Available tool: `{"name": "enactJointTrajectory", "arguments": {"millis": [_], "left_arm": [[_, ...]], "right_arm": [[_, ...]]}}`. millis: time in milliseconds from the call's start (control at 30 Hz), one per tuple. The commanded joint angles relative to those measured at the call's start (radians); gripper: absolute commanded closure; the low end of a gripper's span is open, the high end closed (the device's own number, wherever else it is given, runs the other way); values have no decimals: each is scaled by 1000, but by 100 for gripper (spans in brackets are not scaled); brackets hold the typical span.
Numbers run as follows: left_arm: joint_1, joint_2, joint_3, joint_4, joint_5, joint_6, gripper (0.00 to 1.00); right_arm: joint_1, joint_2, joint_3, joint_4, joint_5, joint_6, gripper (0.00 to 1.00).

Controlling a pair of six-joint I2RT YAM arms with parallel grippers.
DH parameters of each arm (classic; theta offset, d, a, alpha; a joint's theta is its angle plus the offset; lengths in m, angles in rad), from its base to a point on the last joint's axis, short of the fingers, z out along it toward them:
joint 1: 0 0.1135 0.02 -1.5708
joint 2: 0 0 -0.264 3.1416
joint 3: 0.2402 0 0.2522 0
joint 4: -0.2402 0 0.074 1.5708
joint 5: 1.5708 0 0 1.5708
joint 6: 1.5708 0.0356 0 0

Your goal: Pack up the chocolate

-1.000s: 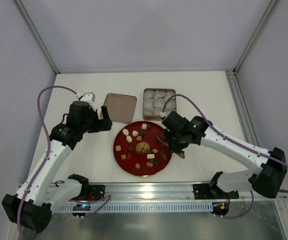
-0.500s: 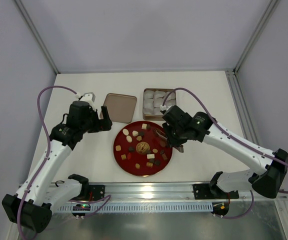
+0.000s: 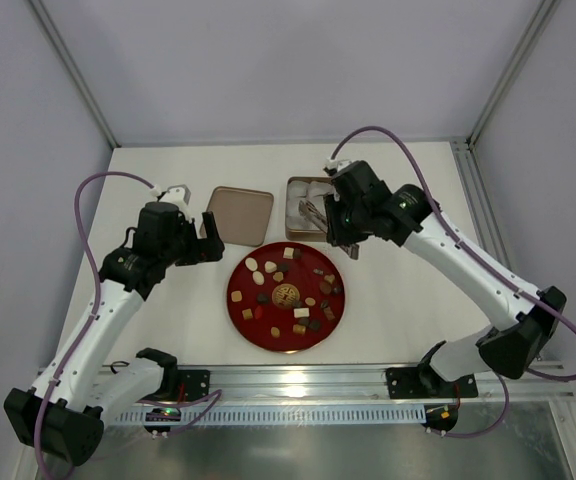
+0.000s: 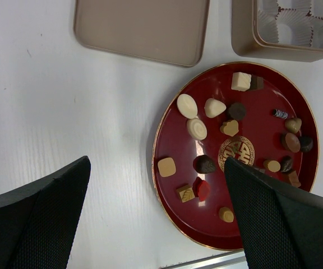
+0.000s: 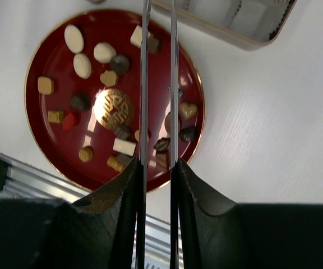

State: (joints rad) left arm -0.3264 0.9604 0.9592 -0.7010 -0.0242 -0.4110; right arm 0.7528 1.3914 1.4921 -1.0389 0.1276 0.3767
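The chocolate (image 4: pixel 204 163) lies loose on a red plate (image 5: pixel 52 56), a scatter of cream, tan and dark pieces, none touching the arms.

The left gripper (image 4: pixel 157 162) hangs over the white table (image 4: pixel 66 112) with its jaws spread wide and nothing between them. The plate sits ahead of them and toward the right-hand finger, and a flat lid (image 4: pixel 142 25) lies farther ahead.

The right gripper (image 5: pixel 157 163) has its jaws closed against the outer sides of a pair of thin metal tongs (image 5: pixel 144 84). The two blades run forward from the jaws with a slim gap between them. In the wrist view the plate passes beneath the blades just ahead of the jaws. The tin (image 3: pixel 289 205) with its white paper cups (image 4: pixel 287 25) lies at the far end, where the tips leave the frame. From above, the tips sit over the tin. Whether they carry a piece cannot be told.

Each piece looks light and rigid, probably with a smooth, slippery shell that would mark or crack under a hard squeeze. The square ones seem best taken across two flat sides. The ovals, rounds and hearts would be better taken across the narrow waist and low down, since a high grip could squirt them out.
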Motion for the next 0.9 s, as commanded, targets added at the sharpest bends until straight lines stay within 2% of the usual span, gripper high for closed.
{"name": "enactJointTrajectory", "arguments": {"millis": [0,167,333,467,867], "left_arm": [[-2,-5,10,11,7,5,0],[-2,-8,10,9,-5,5,0],[-2,-8,9,9,-14,6,0],[-2,-8,9,9,-19,6,0],[-2,3,10,9,-14,8,0]], "right_arm": [[-64,67,89,117,-14,-47,77],[-179,211,169,238,-65,-52,77],[-208,388,298,252,-66,-61,78],[-208,466,359,261,-74,-59,78],[-208,538,361,257,-37,-55,78]]}}
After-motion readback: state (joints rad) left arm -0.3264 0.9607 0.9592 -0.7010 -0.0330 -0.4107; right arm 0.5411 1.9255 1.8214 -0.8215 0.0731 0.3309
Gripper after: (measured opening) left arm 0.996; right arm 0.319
